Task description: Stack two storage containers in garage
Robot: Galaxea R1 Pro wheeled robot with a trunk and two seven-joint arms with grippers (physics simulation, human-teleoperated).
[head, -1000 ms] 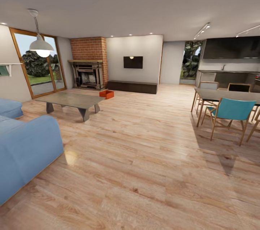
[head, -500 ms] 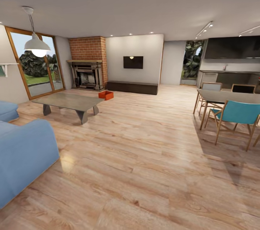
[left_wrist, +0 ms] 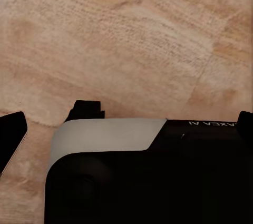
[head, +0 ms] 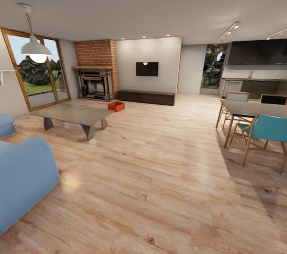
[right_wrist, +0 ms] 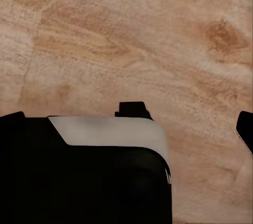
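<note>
One orange-red storage container [head: 116, 106] sits on the light wood plank flooring [head: 159, 174] of the living room, far ahead between the brick fireplace [head: 96, 69] and the low dark cabinet [head: 146, 97]. The second container is out of view. In the left wrist view my left gripper [left_wrist: 129, 128] hangs over the planks, its dark fingertips [left_wrist: 11, 135] at the picture's two edges, wide apart, nothing between them. My right gripper [right_wrist: 128, 124] stands the same way in the right wrist view, open and empty, both fingertips [right_wrist: 245, 128] showing.
A grey coffee table [head: 71, 114] stands left of the way to the container, with a blue sofa [head: 22, 174] nearer on the left. A dining table [head: 255, 107] with teal and wooden chairs [head: 267, 128] is on the right. A black TV [head: 147, 69] hangs above the cabinet.
The whole head view has shifted: sofa and chairs slide outward and the room draws closer, so the camera has moved forward. The container has stayed in place.
</note>
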